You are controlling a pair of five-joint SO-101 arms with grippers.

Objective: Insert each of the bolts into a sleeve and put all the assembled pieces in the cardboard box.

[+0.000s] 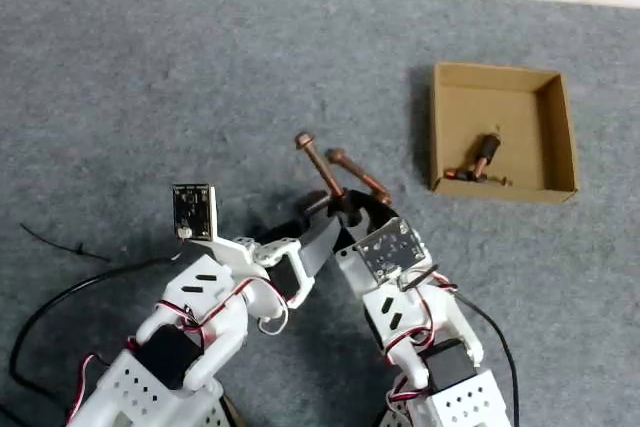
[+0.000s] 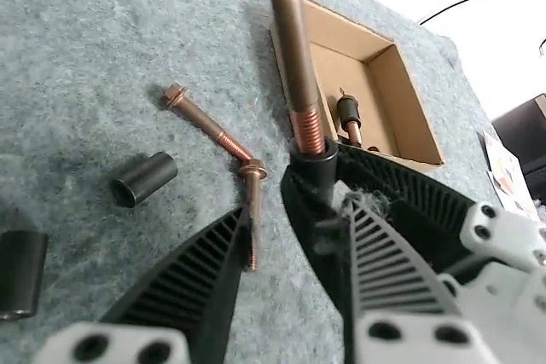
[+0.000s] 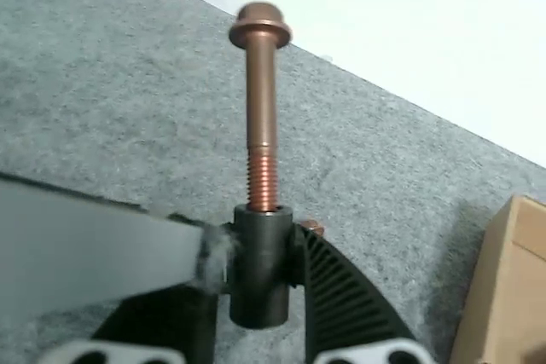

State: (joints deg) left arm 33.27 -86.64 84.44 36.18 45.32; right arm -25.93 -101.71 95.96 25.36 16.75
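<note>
Progress check: two assembled pieces in the cardboard box; right gripper jaws clamp a sleeve with a bolt only thread-deep, left gripper jaws apart alongside; two loose bolts and two loose sleeves wait on the bench.

Illumination is diffuse and moderately bright. Soft shadows lie on the grey mat beneath the arms and beside the cardboard box. In both wrist views the background beyond the mat is overexposed white.

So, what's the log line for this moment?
right end effector: shut on sleeve | bolt: partly in sleeve | box: assemblies inside
</note>
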